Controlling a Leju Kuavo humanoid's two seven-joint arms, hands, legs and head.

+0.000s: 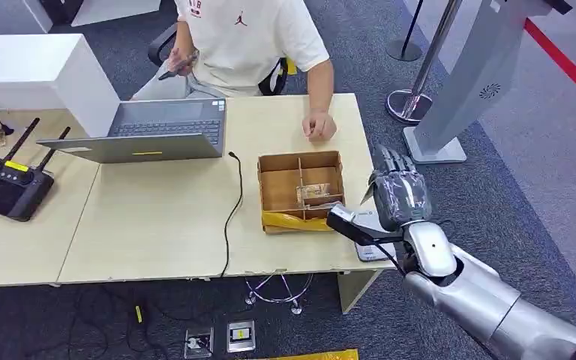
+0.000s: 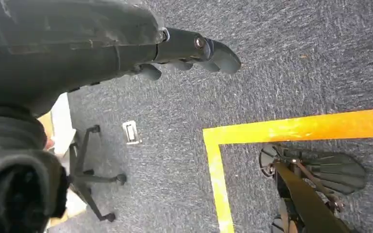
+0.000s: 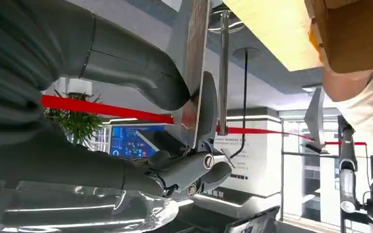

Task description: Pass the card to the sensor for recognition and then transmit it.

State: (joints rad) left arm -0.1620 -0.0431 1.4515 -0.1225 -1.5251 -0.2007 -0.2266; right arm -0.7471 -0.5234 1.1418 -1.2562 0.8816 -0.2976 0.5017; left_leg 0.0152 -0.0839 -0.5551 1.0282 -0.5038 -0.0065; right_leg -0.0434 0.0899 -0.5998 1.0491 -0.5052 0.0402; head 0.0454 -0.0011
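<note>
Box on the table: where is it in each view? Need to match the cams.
Head view: box mid-table, just left of the right hand.
Right wrist view: box past the hand, beside a person's white sleeve.
Left wrist view: faces carpet and yellow floor tape.
Shared landmark: pale table, also in the right wrist view.

right robot hand (image 1: 397, 196) raised, pinching card (image 3: 196, 73)

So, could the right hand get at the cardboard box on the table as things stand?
Probably yes: the right hand is just beside the cardboard box, nothing between them, though it holds a card.
</note>
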